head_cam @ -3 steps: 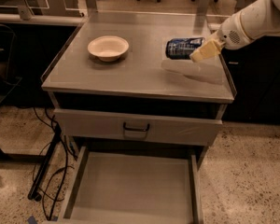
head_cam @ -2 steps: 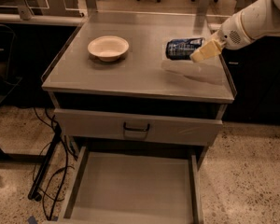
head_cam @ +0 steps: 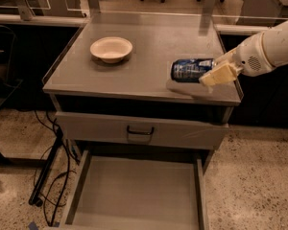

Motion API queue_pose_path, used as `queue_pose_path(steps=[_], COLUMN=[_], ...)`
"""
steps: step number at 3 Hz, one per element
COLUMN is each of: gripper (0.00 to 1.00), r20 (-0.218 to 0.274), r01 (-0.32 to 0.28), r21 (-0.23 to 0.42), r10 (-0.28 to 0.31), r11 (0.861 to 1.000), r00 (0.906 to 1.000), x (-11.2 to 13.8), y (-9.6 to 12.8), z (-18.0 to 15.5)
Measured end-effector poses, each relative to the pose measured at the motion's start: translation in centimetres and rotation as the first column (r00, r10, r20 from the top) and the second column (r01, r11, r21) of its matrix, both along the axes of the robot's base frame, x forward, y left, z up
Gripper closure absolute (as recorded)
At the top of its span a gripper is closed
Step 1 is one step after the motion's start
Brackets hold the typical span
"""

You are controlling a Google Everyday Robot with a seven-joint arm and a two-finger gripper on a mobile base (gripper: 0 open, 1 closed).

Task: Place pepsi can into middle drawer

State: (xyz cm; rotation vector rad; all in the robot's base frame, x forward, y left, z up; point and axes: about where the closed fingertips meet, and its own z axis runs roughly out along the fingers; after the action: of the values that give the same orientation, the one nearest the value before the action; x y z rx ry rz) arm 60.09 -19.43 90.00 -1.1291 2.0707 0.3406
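The blue pepsi can [head_cam: 188,70] lies on its side in my gripper [head_cam: 212,69], which is shut on the can's right end. It hangs just above the right front part of the grey cabinet top [head_cam: 149,51], and its shadow falls on the surface below. My white arm [head_cam: 269,49] reaches in from the right. The middle drawer [head_cam: 137,195] is pulled out below and to the left of the can, with a bare flat floor.
A cream bowl [head_cam: 111,49] stands on the cabinet top at the left. A grey drawer front with a dark handle [head_cam: 140,131] sits above the open drawer. Cables [head_cam: 50,176] lie on the floor at the left. Office chairs stand at the back.
My gripper has carried the can toward the cabinet's front edge. The bowl and the drawers have not moved.
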Motion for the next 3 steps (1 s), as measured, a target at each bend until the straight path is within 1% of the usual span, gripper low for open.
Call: queue_pose_path(steps=[1, 2, 3], gripper=[1.0, 1.0, 1.0], r20=[-0.012, -0.016, -0.024], r01=[0.01, -0.003, -0.063], r21=[0.019, 0.014, -0.006], r10=[-0.01, 0.003, 0.062], r11=[1.0, 1.0, 0.998], r00=[0.9999, 0.9999, 0.9977], x=[-6.6, -7.1, -10.9], y=[-1.0, -0.5, 1.4], z=[-1.6, -2.0, -3.7])
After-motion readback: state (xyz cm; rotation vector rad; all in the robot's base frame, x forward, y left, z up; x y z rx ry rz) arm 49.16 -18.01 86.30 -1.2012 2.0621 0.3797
